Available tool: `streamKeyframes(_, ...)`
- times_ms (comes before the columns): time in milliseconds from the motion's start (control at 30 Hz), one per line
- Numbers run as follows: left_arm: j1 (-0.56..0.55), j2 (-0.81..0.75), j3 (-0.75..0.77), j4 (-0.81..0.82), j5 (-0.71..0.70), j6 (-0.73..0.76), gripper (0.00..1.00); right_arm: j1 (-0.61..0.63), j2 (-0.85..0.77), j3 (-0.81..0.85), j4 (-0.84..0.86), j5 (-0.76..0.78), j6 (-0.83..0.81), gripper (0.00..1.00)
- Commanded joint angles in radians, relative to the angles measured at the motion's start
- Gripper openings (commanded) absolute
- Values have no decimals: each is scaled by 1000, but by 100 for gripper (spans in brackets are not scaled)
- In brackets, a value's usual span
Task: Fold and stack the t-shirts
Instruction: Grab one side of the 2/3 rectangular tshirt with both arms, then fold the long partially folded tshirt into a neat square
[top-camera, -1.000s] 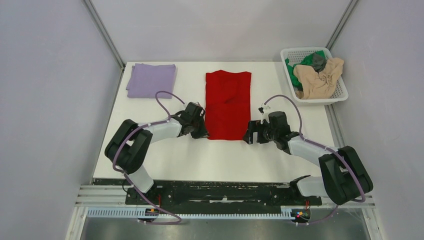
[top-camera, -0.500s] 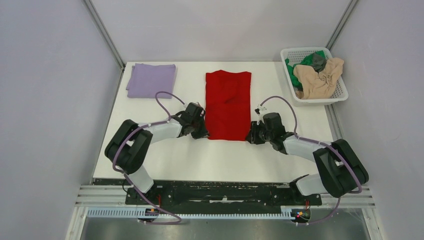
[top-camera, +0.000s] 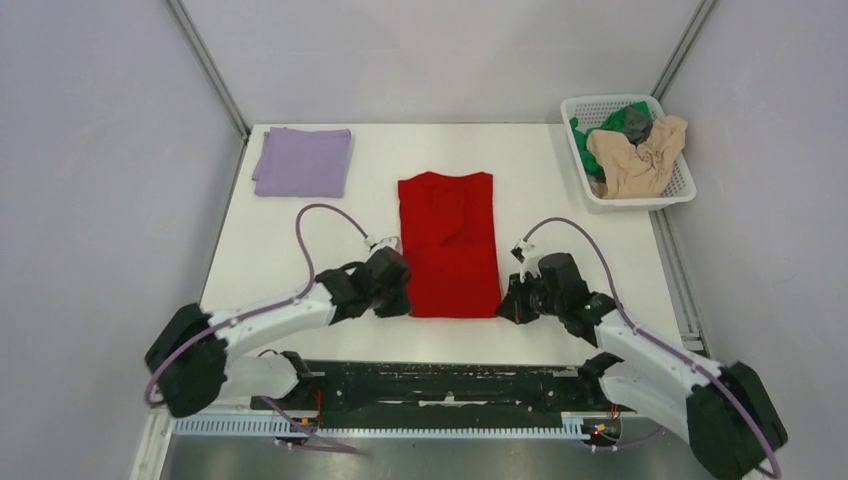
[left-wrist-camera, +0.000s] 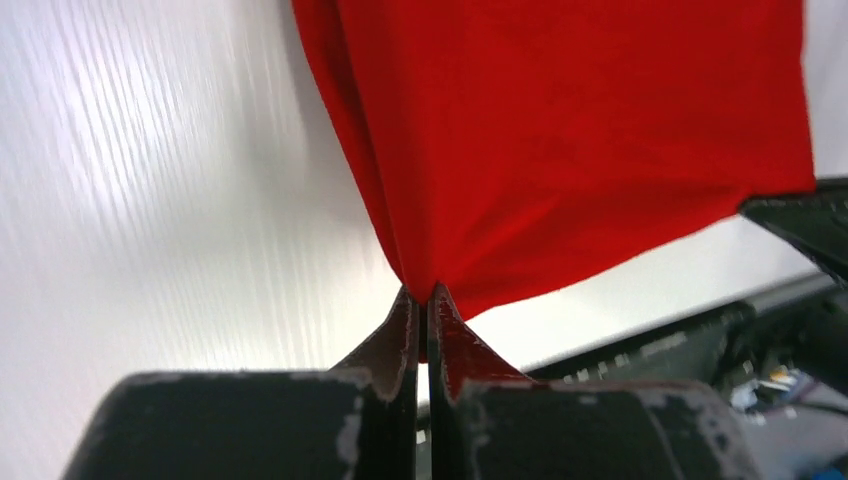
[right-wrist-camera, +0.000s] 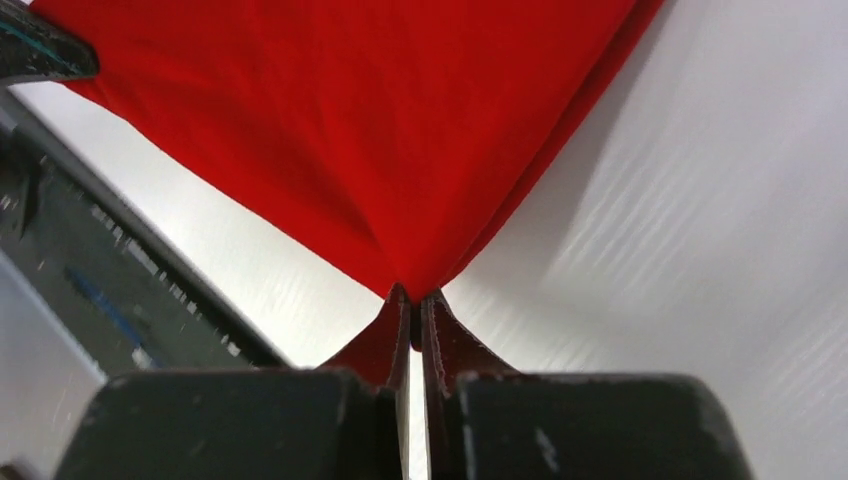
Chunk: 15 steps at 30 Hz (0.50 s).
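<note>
White table (top-camera: 560, 190), narrow flat red t-shirt (top-camera: 447, 245)

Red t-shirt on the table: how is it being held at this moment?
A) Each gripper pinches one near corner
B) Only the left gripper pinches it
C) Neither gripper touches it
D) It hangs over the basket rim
A: in the wrist views the left gripper and the right gripper are each shut on a near corner of the red t-shirt, the cloth pulled to a point at the fingertips.
</note>
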Motion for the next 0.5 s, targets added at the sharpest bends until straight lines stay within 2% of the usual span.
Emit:
streamKeyframes(0,-118,-263,-48,-230,-145,-151,2,14,-193,15,-259,-110,-99,0)
streamKeyframes(100,-169,-429,-54,-251,-151,-186,2,15,-274,66,-346,-163,-131,0)
streamKeyframes(200,-173,-516,-7,-224,-161,-122,2,15,-316,125,-329,-187,-127,0)
streamKeyframes(333,-172,-497,93,-265,-271,-59,2,15,-316,213,-256,-80,-94,0)
streamKeyframes(467,-157,-437,161,-287,-402,-57,2,15,-258,275,-155,4,-47,0)
